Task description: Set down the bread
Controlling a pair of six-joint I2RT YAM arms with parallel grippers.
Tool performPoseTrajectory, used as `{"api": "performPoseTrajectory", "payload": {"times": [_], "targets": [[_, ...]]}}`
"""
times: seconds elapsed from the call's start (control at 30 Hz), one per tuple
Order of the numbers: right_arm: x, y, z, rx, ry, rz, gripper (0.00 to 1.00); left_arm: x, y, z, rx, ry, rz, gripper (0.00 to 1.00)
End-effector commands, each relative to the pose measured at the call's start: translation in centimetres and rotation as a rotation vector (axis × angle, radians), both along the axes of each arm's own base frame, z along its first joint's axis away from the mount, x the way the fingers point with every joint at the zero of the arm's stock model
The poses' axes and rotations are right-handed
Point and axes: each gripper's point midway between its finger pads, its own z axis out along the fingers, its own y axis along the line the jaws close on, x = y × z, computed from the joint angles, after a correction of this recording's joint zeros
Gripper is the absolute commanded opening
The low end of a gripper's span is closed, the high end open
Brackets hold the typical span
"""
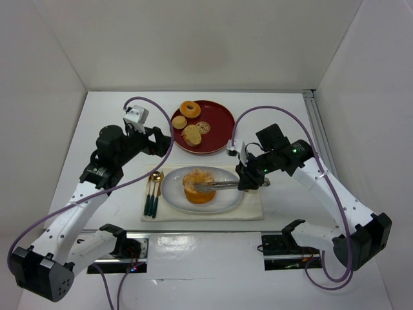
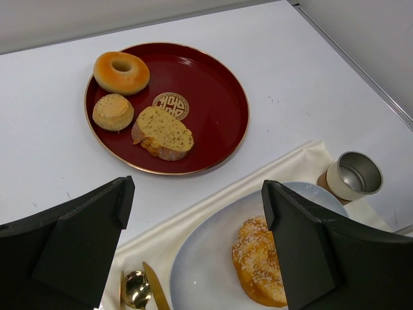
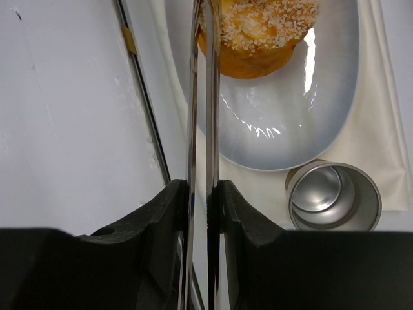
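Two arms reach in over the white counter (image 1: 284, 129). The right gripper (image 1: 253, 179) (image 3: 200, 200) has its jaws pressed together on the handle end of a pair of metal tongs (image 1: 222, 185) (image 3: 199, 116). The tong arms run almost parallel with only a thin gap between them. Their tips reach the bread (image 1: 197, 185) (image 3: 258, 32); whether they pinch it cannot be told.

The bread, orange-golden with a white-speckled top, sits on the pale blue oval plate (image 1: 169, 187) (image 2: 206, 258), left of the plate's middle. That plate rests on a cream cloth (image 1: 251, 206) with a gold spoon (image 1: 155, 175) (image 2: 135, 289) and other dark-handled cutlery just beside its left rim. A small steel cup (image 2: 353, 174) (image 3: 333, 197) stands just beside the plate's far right rim.

The left gripper (image 1: 161, 141) (image 2: 197, 194) hangs above the near left edge of the red plate (image 1: 219, 123) (image 2: 213, 103), its jaws spread wide and pinching nothing. On the red plate lie a ring donut (image 1: 190, 108) (image 2: 121, 72), a small tan bun (image 1: 179, 122) (image 2: 113, 111) and a slice of bread (image 1: 191, 134) (image 2: 162, 134), all on its left half.
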Motion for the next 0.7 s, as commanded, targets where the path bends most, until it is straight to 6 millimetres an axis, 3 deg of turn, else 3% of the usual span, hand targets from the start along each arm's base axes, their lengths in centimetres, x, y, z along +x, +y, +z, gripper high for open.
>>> {"api": "performPoseTrajectory", "payload": {"times": [0.0, 0.2, 0.67], "targets": [[0.33, 0.35, 0.23, 0.003, -0.014, 0.006, 0.15, -0.10, -0.08, 1.30, -0.004, -0.057, -0.007, 1.00], [0.33, 0.35, 0.23, 0.003, -0.014, 0.006, 0.27, -0.10, -0.08, 1.30, -0.004, -0.057, -0.007, 1.00], [-0.06, 0.10, 0.29, -0.007, -0.004, 0.012, 0.45, -0.01, 0.05, 1.29, -0.003, -0.057, 0.003, 1.00]]}}
